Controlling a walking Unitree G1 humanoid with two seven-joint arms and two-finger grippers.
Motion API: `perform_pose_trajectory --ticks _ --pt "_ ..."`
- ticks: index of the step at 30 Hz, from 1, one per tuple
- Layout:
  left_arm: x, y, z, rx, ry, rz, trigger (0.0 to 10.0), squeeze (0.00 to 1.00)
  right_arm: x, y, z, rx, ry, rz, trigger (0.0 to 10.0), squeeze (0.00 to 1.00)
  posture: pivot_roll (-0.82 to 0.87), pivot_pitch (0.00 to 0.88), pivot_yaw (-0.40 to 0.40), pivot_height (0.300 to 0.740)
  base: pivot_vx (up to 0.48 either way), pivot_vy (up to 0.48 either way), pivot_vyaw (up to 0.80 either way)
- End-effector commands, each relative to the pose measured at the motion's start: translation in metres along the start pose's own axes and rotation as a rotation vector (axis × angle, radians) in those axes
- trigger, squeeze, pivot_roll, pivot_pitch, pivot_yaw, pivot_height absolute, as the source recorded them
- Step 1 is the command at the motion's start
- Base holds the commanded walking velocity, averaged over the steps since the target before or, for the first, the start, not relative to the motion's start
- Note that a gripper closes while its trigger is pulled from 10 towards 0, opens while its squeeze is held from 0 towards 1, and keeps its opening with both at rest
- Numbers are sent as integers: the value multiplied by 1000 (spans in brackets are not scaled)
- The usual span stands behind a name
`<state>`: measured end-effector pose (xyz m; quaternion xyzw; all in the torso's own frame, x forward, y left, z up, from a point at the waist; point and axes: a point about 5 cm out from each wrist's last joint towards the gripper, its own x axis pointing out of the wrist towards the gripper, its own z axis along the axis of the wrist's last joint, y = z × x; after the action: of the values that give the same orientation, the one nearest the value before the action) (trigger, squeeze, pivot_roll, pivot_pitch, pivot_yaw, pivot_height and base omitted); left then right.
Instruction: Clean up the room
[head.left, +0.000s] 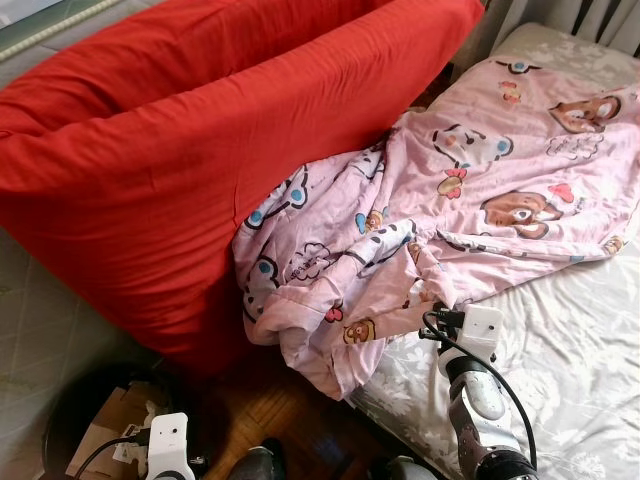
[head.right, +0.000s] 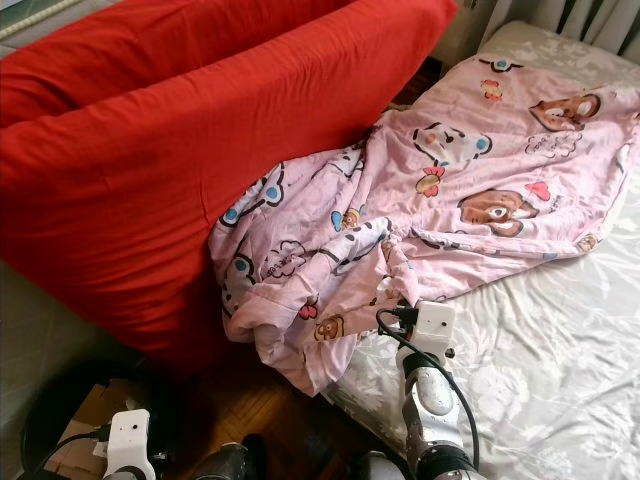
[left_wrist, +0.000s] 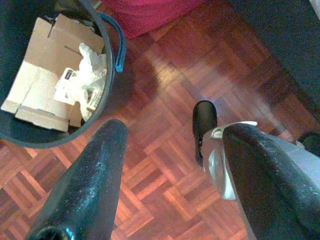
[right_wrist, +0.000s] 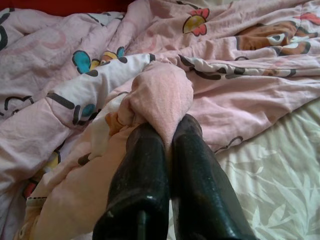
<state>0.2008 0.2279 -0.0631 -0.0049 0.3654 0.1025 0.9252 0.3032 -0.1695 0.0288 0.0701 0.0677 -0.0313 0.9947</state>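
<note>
Right gripper jaws pinching pink blanket, left gripper jaws spread, no legible writing.

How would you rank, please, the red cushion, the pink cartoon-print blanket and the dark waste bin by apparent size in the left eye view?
1. Red cushion
2. Pink cartoon-print blanket, nearly as large
3. Dark waste bin, partly cut off by the frame

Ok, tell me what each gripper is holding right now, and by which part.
The right gripper pinches a bunched fold of the pink blanket near its lower edge on the bed. The left gripper hangs open over the floor, holding nothing.
</note>
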Motion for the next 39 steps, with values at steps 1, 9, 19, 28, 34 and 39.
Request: perform_pose_trajectory --ticks 1,9,19,28,34,39 --pt "-4 2 -16 10 69 16 10000 0 -2 2 -4 0 16 6 10000 0 41 206 2 740 0 0 0" --pt "-2 -3 -12 26 75 1 10000 0 8 9 7 -5 1 19 10000 0 42 154 -1 740 0 0 0" --pt "6 -6 11 55 47 -18 10000 0 24 19 26 4 -19 19 10000 0 40 52 19 740 0 0 0" --pt "9 -7 19 66 44 -23 10000 0 29 23 34 23 -46 3 10000 0 28 70 34 740 0 0 0" --pt "8 -6 14 63 57 -23 10000 0 26 25 30 9 -44 12 10000 0 32 100 30 740 0 0 0" --pt "6 -10 9 53 66 -25 10000 0 23 20 27 -23 -40 9 10000 0 18 101 29 740 0 0 0"
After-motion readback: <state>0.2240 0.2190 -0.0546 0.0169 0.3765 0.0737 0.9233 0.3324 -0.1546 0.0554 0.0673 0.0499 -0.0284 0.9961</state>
